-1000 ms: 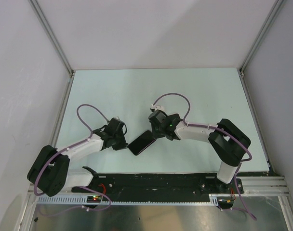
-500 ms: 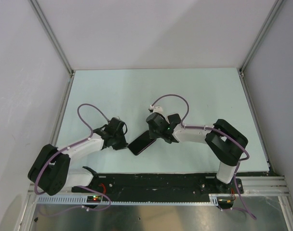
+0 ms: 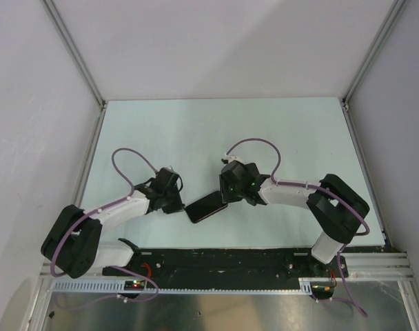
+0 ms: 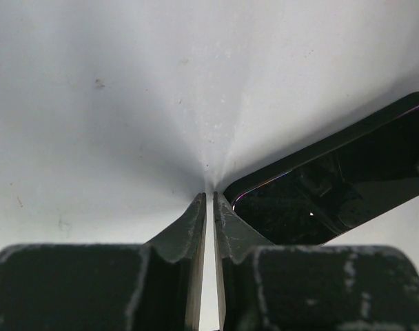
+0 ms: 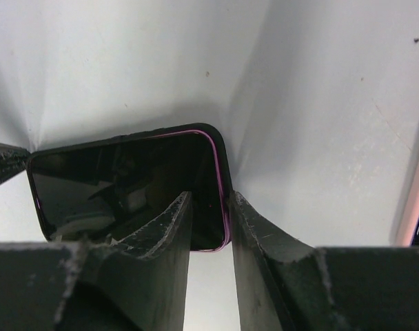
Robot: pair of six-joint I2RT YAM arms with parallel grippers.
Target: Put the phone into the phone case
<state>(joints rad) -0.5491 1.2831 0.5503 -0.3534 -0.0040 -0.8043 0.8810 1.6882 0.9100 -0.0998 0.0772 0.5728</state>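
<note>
Right now the phone lies flat and screen up on the pale table, near the front edge, set on a slant between my two arms. Its glass is dark and glossy. On the right wrist camera a thin pink line runs round the screen with a black band outside it; whether that band is part of the handset or something fitted round it, I cannot tell.

The right gripper points down at the end of the phone that lies farther from the bases. Its fingers stand a modest way apart and straddle the edge there: one finger is over the glass, the other just off the rim above the bare table, with the pink line showing in the gap between them. I see no clamp on the phone.

The left gripper is at the opposite end, tips down at the table surface. Its fingers are all but together, only a thin slit of light between them and nothing in it. The rounded corner of the phone sits just beside one fingertip; I cannot say whether they touch.

Lilac cables loop above both forearms, and the bases sit on a black rail.
</note>
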